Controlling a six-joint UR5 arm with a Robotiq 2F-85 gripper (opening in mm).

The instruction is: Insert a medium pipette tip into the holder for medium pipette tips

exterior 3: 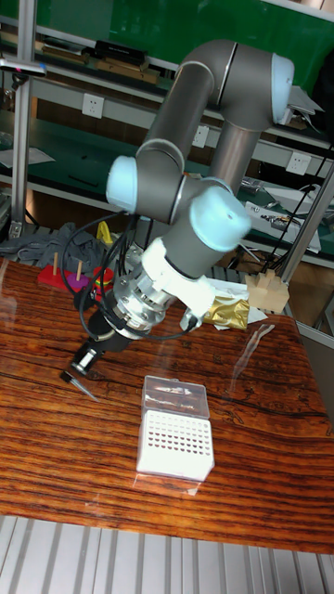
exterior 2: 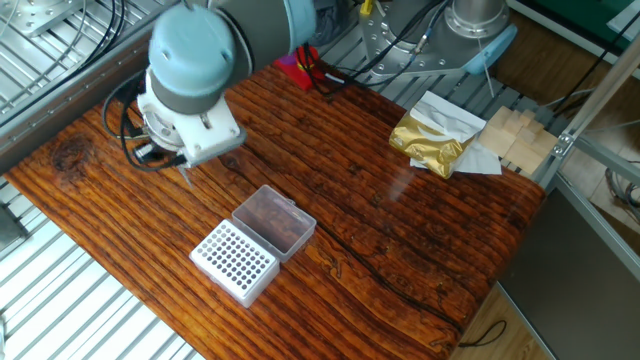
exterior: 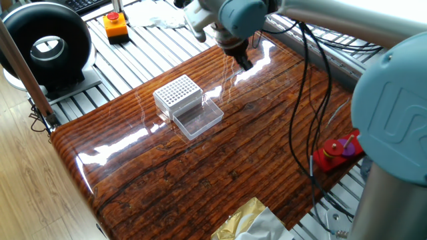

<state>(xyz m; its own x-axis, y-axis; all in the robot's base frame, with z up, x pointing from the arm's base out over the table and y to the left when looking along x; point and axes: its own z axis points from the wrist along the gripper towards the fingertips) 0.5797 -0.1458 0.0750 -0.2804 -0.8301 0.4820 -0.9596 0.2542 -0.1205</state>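
The holder for medium pipette tips [exterior: 178,93] is a small clear box with a white grid of holes. Its clear lid [exterior: 199,119] lies open beside it on the wooden table [exterior: 267,153]. The holder also shows in the other fixed view [exterior 2: 234,262] and the tall view [exterior 3: 175,440]. My gripper [exterior: 244,63] hangs tilted above the table, behind and to the right of the holder and well apart from it. It is shut on a thin medium pipette tip [exterior 2: 186,176], which points down toward the wood [exterior 3: 86,389].
An orange box with a red button [exterior: 115,24] and a black round device [exterior: 47,45] stand off the table's far left. A red stand with a purple piece [exterior: 340,149] sits at the right edge. A gold foil bag [exterior 2: 430,138] and wooden blocks [exterior 2: 516,136] lie beyond.
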